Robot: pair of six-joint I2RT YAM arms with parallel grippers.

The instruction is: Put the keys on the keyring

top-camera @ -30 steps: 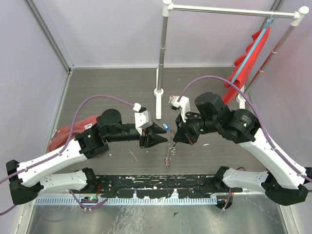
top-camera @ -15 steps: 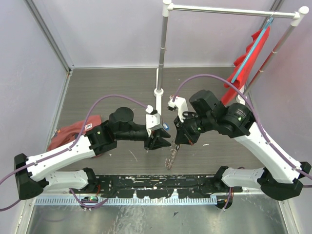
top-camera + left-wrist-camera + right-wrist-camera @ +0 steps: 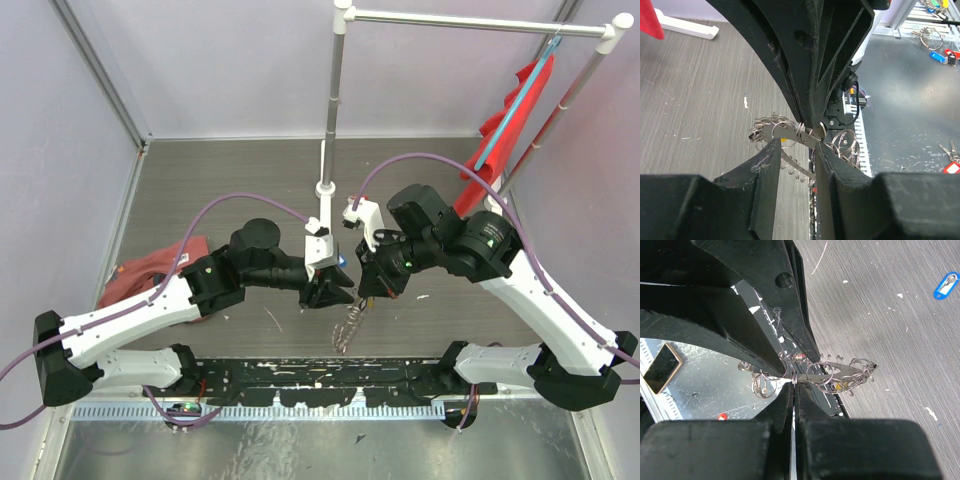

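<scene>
Hanging above the bench's (image 3: 230,180) centre, the keyring (image 3: 348,328) runs twelve to six o'clock, pinched at its top by the right claw (image 3: 794,385). The left claw (image 3: 796,152), spread, flanks it from nine. Open bench lies toward twelve.

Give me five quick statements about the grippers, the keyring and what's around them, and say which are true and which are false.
1. The right gripper is shut on the keyring. True.
2. The left gripper has its fingers pressed together. False: there is a clear gap between them.
3. A blue-tagged key lies on the table. True.
4. The keyring lies alone on the table, far from both grippers. False: the right gripper pinches it, with the left gripper's tips right beside it.
5. A red cloth hangs on the rack. True.
</scene>
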